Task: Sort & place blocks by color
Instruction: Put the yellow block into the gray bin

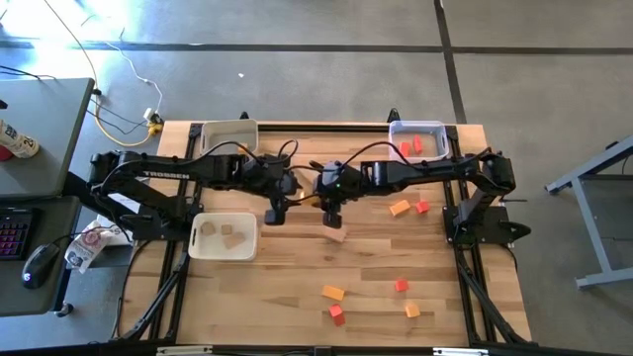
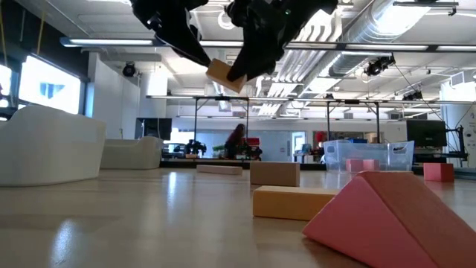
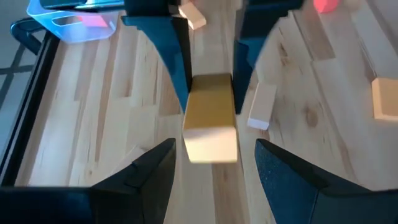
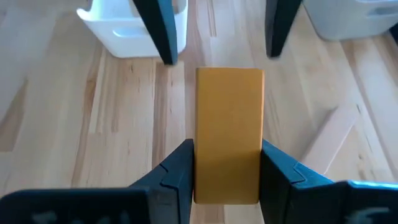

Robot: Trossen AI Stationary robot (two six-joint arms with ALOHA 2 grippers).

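Note:
An orange block (image 4: 229,124) hangs in the air over the middle of the table, and my right gripper (image 4: 227,163) is shut on it. In the low view the block (image 2: 223,74) shows high up between both grippers. My left gripper (image 3: 214,165) faces it from the table's left and is open. Its fingers stand on either side of the block's free end (image 3: 211,146) without touching. In the high view the left gripper (image 1: 274,211) and right gripper (image 1: 331,211) meet at the table's centre. A light-wood plank (image 1: 336,234) lies flat on the table below. My right gripper pinches the orange block by its two long sides (image 4: 198,155) between its two fingers, which come from the table's right and lie along it. The block is lifted clear of the table. It juts out past the fingertips toward my left gripper and is slightly tilted in the low view.
A white bin (image 1: 225,235) at the left holds plain wood blocks. Another white bin (image 1: 227,133) stands at the far left, and a clear bin (image 1: 417,141) with red blocks at the far right. Loose orange (image 1: 399,208) and red blocks (image 1: 422,207) lie at the right, several more near the front (image 1: 333,293).

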